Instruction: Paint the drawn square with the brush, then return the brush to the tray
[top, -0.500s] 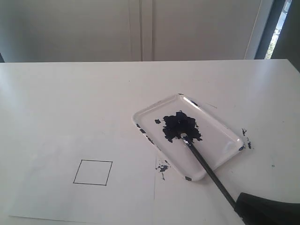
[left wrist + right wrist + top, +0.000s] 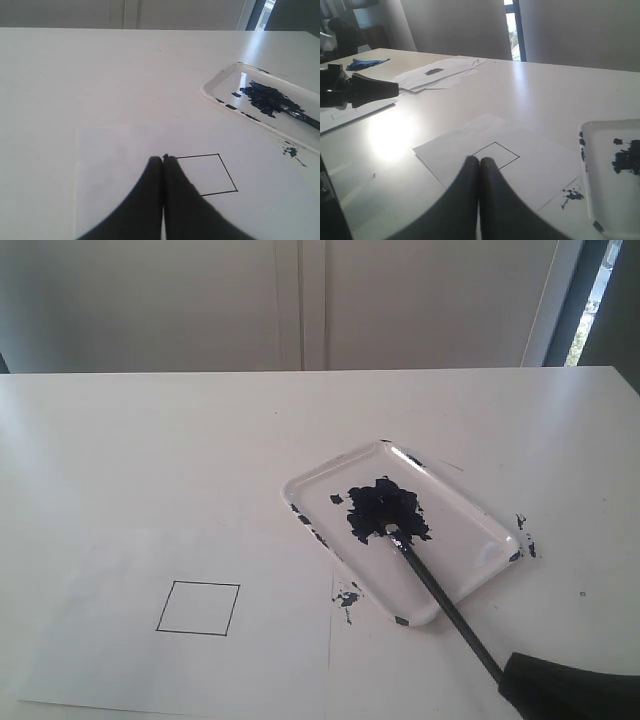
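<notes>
My left claw (image 2: 163, 159) is pinched tight, fingertip to fingertip, with nothing between them, and it hangs short of the paper sheet (image 2: 120, 660), well to the left of the tray (image 2: 300, 490). In its wrist view its tips line up with the far left corner of the drawn square (image 2: 198, 608), which is a clean black outline with no paint inside. My right claw (image 2: 479, 160) is pressed together just as tightly, and I see nothing gripped in it. It faces the square with the tray off to its side. The tray lies skewed on the white desk (image 2: 150, 440) with a dark paint blotch (image 2: 375, 502) in its middle. The brush (image 2: 440, 598) rests with its tip in that blotch. Its handle crosses the tray's near rim and runs out over the desk until it disappears behind the dark bulk of my right arm (image 2: 575, 690). Whether they touch there I cannot tell. Paint flecks (image 2: 347, 596) spot the desk just beside the tray's near edge.
</notes>
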